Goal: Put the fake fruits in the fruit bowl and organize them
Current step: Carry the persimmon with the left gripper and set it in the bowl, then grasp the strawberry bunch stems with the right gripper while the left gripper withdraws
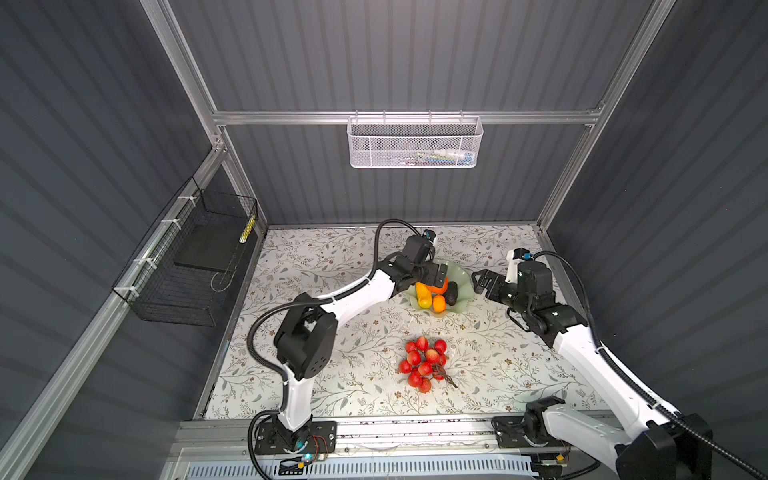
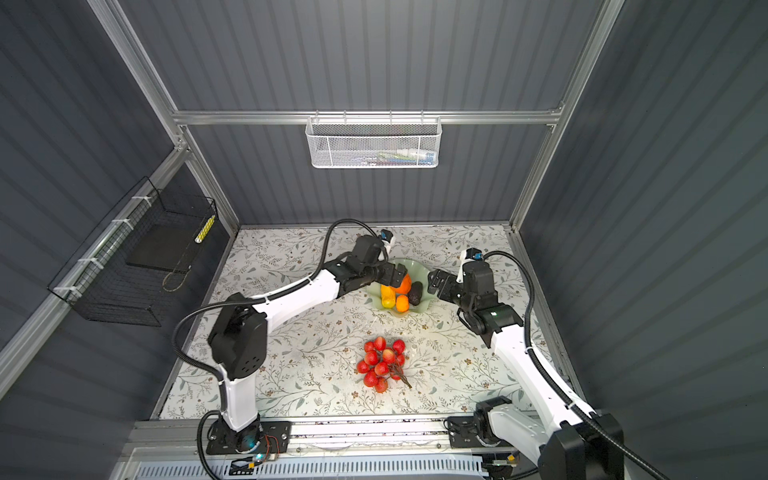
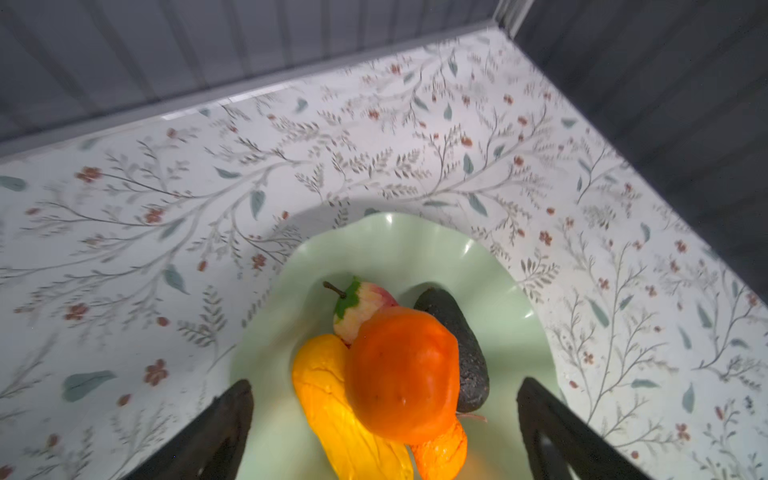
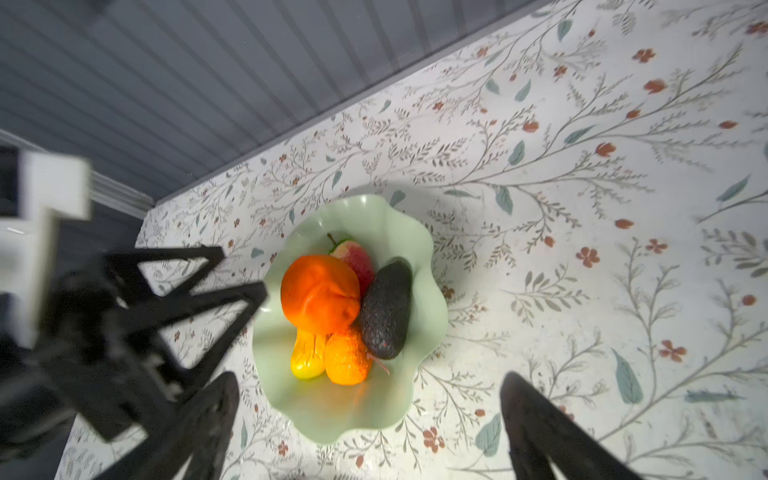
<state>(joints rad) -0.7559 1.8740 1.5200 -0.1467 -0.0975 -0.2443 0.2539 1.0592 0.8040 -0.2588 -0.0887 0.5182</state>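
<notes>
Nearest the arm bases, a cluster of red berries on a brown stem lies on the flowered desk, well apart from everything else and outside the bowl. At 12 o'clock from it stands the fruit bowl, pale mint green, shallow, with a wavy, ruffled rim.

Five pieces sit packed together inside the bowl. At its 6 o'clock edge is a small orange, with a yellow oblong piece beside it at 9 o'clock. A dark, rough-skinned avocado lies along the 3 o'clock side. A large, dented orange rests on top of the pile. Behind it, towards 12 o'clock, is a pale red fruit with a green cap.

The left fingers hang over the bowl above the large orange, spread wide and holding nothing. The right fingers hover well above the rim, off its 3 o'clock side, also spread wide and empty.
</notes>
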